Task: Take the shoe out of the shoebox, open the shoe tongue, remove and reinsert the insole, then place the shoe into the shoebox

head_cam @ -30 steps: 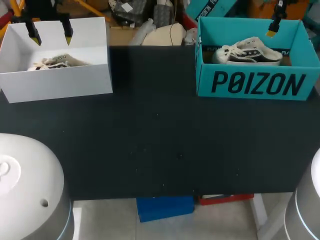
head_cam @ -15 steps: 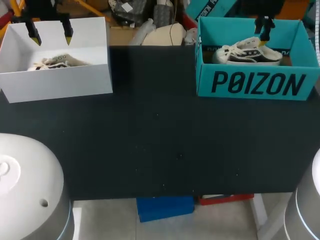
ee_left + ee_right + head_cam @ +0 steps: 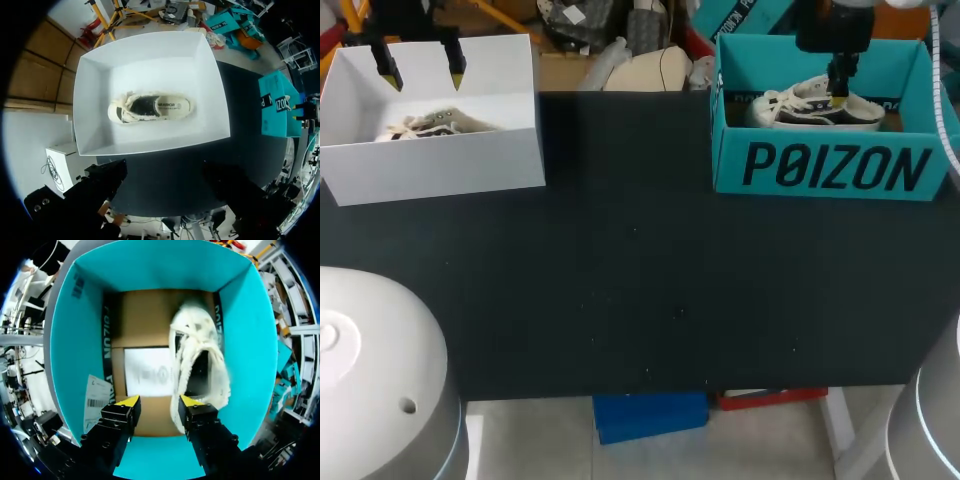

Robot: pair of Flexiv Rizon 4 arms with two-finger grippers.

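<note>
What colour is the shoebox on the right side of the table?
Teal, with black lettering on its front; the shoebox shows best in the head view.

Teal shoebox [image 3: 830,165] walls ring shoe [image 3: 800,108], cardboard floor [image 3: 145,315] beside holds white card

white box [image 3: 150,55] mid-frame | cream shoe [image 3: 150,107] lying inside it | left gripper [image 3: 164,172] spread, holding nothing | teal shoebox [image 3: 276,107] well apart

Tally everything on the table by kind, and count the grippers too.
Shoeboxes: 2, the white shoebox and the teal shoebox
Shoes: 2, the cream shoe and the white-and-dark shoe, one in each box
Grippers: 2, the left gripper and the right gripper
Total: 6
</note>
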